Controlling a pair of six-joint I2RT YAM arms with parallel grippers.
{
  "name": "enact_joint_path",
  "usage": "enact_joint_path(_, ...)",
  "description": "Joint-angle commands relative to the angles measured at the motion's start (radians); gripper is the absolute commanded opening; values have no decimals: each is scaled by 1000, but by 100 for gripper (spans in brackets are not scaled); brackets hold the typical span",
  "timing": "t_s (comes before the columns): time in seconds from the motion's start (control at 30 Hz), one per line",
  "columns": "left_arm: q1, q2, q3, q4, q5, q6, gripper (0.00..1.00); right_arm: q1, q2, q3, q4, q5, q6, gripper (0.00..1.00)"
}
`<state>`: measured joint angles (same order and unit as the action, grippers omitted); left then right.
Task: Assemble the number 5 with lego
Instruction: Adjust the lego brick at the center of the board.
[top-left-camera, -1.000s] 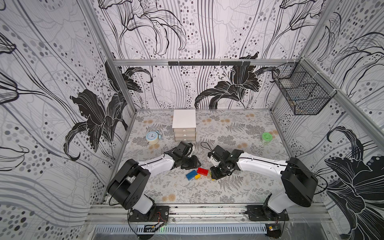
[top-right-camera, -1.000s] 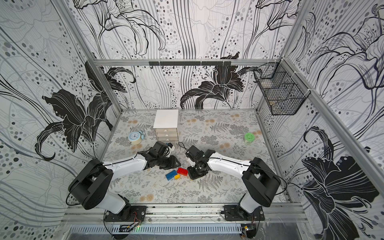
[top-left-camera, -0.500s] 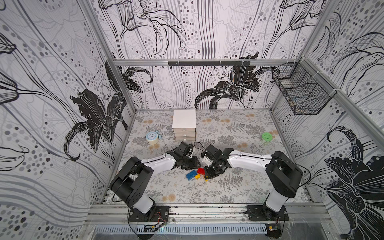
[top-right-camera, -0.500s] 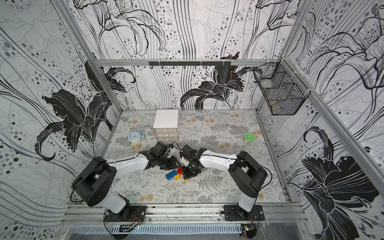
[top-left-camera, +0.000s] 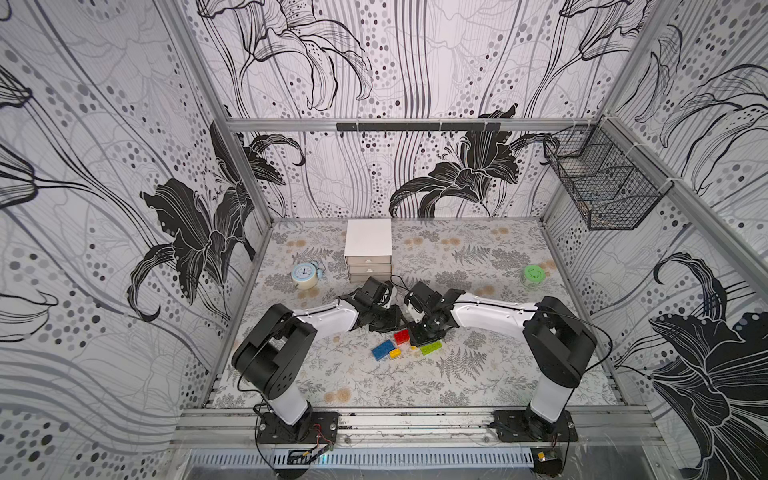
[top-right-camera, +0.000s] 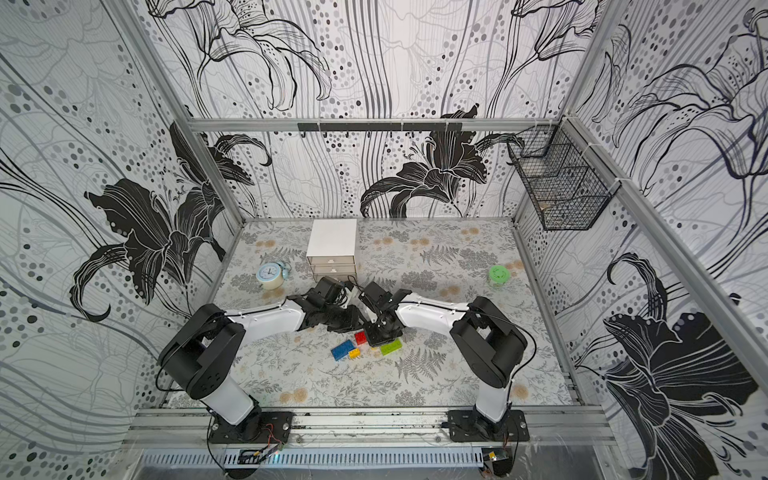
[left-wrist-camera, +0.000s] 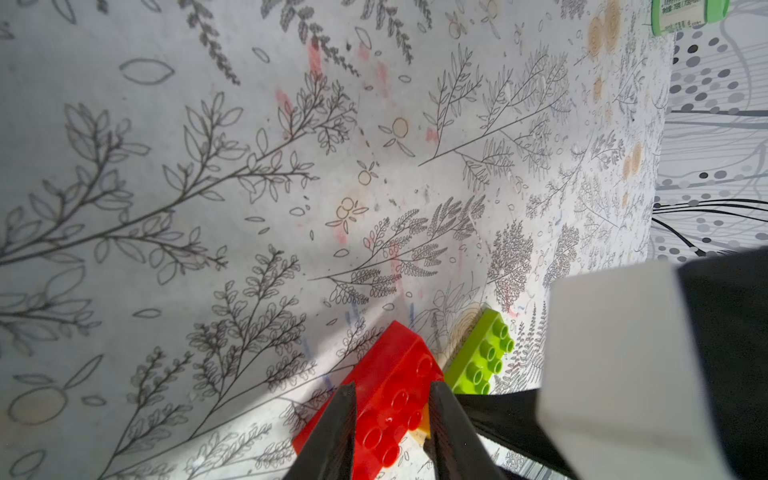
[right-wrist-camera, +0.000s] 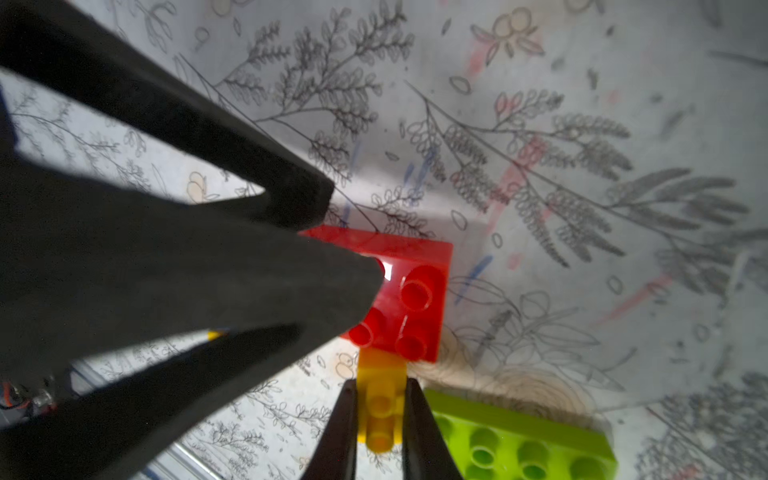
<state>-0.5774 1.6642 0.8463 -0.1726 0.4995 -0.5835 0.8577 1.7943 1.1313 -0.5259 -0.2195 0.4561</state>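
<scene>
1. My right end effector (right-wrist-camera: 380, 382), pinched shut on a yellow brick (right-wrist-camera: 380, 411), has slid left beside the red brick (right-wrist-camera: 415, 286).
2. My left end effector (left-wrist-camera: 391, 388) straddles that red brick, narrowed; I cannot tell whether it grips.
3. The green brick (top-left-camera: 431, 348) lies just right, the blue brick (top-left-camera: 383, 349) near-left; the near bench (top-left-camera: 478, 386) is open.

Bright even light, soft shadows, bent edges, blurred wrist close-ups

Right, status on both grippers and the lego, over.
Left gripper straddles red brick, grip unclear. Right gripper shut on small yellow brick. Green brick close beside it; blue brick untouched nearby.
</scene>
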Motion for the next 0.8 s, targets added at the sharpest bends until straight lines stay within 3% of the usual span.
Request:
enact_joint_path(0.0,-5,-7,33,12,-20,23,34,1,9,12,-5,14,10,16)
enact_joint_path(0.3,-5,-159,-51,-86,-67,22,37,-13,-86,2,-54,30,3,16)
enact_joint_path(0.6,-5,-188,-118,-102,-50,16,23,-44,-69,93,-152,82,-26,16)
enact_joint_path(0.77,-5,-162,-119,-84,-44,22,20,-45,-28,142,-178,104,-28,16)
